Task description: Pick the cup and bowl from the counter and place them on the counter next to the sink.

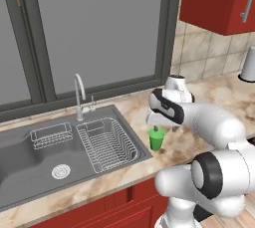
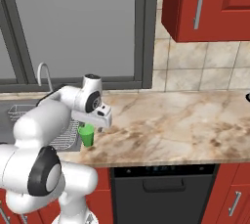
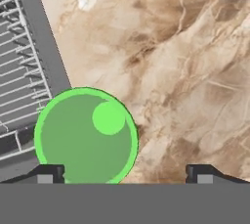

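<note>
In the hand view's lower part the end effector [image 3: 124, 174] stands wide, gripping nothing — one fingertip [image 3: 46, 174] overlaps the cup's rim. The green cup [image 3: 85, 135] sits upright at lower left on the tabletop [image 3: 185, 71], just beside the sink [image 3: 29, 71] edge at far left.

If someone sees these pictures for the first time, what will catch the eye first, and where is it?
The bright green cup stands out: it stands upright on the tan marbled counter, right beside the edge of the grey steel sink. Directly above it hangs the white arm's claw, its fingers spread wide in the hand view, the left one over the cup's rim and the right one well to the right of it. The wire rack in the nearer basin and the curved tap come next.
</note>
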